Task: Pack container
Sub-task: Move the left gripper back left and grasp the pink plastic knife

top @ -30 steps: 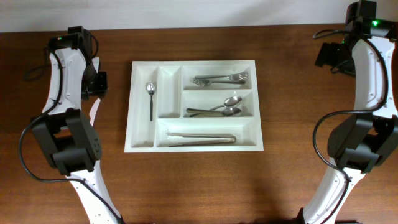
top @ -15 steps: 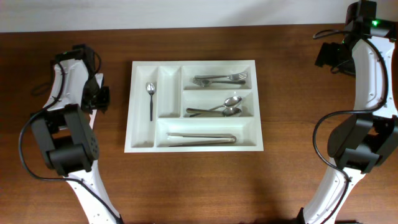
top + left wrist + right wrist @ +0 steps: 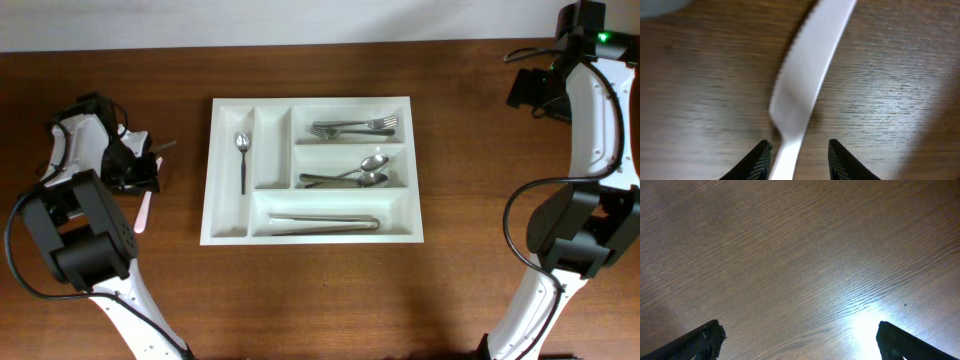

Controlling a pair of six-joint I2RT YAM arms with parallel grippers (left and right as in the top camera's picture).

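The white container [image 3: 228,228] lies mid-table with five compartments. It holds a small spoon [image 3: 242,160], forks [image 3: 352,127], two spoons [image 3: 352,175] and tongs [image 3: 322,221]. A white plastic knife [image 3: 143,212] lies on the wood left of the container. My left gripper [image 3: 148,178] hangs low over its upper end. In the left wrist view the knife [image 3: 810,75] runs up from between the partly open jaws of that gripper [image 3: 799,156]. Its handle is close to the left fingertip [image 3: 760,160], with a gap to the right one. My right gripper [image 3: 800,340] stands wide open over bare wood.
The right arm [image 3: 590,120] reaches up at the far right, its gripper [image 3: 527,90] near the back edge. The left arm's base [image 3: 85,250] stands at the front left. A dark wooden table [image 3: 320,300] stretches out around the container.
The left arm has swung outward to the left and its gripper has come forward over the white knife, more of which now shows. The right arm has not moved.
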